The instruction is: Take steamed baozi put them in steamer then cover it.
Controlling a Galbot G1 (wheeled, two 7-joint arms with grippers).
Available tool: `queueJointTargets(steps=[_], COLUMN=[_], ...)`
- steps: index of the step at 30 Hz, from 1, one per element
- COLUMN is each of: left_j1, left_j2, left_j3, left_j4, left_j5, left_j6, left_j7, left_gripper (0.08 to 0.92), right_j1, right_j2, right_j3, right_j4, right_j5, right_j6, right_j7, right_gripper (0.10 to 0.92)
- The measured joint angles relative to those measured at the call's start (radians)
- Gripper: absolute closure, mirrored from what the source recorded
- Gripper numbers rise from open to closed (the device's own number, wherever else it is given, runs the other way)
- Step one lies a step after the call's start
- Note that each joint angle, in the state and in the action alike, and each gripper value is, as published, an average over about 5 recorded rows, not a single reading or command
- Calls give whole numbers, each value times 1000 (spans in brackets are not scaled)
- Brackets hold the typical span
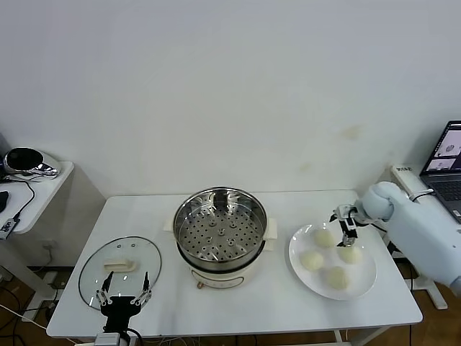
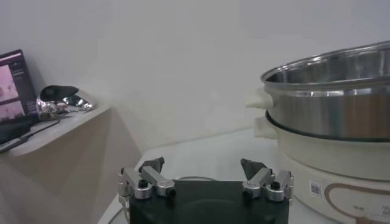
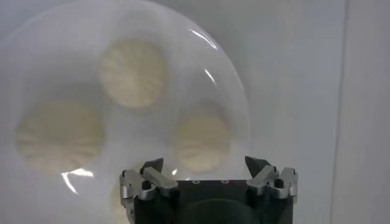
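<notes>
Overhead, head view: the round steel steamer (image 1: pixel 220 236) with its perforated tray is sitting uncovered on a cream-white base at mid-table.
Cover: the clear glass lid (image 1: pixel 119 272) with a metal rim and a cream rectangular handle is lying flat on the white table (image 1: pixel 288 209), to the steamer's left.
Baozi: four pleated cream-white steamed baozi (image 1: pixel 325 238) are resting on a flat white plate (image 1: pixel 366 285) to the steamer's right.
Left gripper (image 1: pixel 124 297): hanging at the table's near edge by the lid, fingers spread wide, holding nothing.
Right gripper (image 1: pixel 348 234): hovering over the plate's far buns, fingers spread wide and empty.
Left wrist view: the shiny steamer wall (image 2: pixel 332 100) is rising beside the gaping left claw (image 2: pixel 204 176).
Right wrist view: pleated bun tops (image 3: pixel 133 72) are lying on the glossy plate (image 3: pixel 231 91) beneath the wide right claw (image 3: pixel 207 173).
</notes>
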Motion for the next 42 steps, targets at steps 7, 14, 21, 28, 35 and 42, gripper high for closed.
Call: queueJointTargets(steps=[7, 14, 21, 28, 35, 42], left_j1=[2, 5, 9, 10, 6, 5], left_j2=[-2, -4, -7, -8, -5, 0], left_j3=[-1, -1, 1, 4, 5, 7], left_j4=[0, -3, -8, -14, -13, -8], left_j5=[3, 7, 12, 15, 16, 8], left_j6=[-1, -2, -3, -4, -3, -3], left_j7=[0, 0, -1, -1, -1, 0], left_gripper=[177, 177, 177, 177, 177, 177], right_j1=[4, 4, 1, 2, 24, 103], right_j2=[22, 38, 46, 47, 31, -20], right_j3=[-15, -18, -17, -19, -39, -93], right_j4=[-31, -51, -62, -62, -36, 51], right_j5=[-14, -22, -31, -32, -8, 77], right_j6=[-2, -2, -1, 2, -1, -19], right_j7=[0, 6, 11, 13, 7, -7], right_gripper=[203, 239, 383, 475, 491, 491])
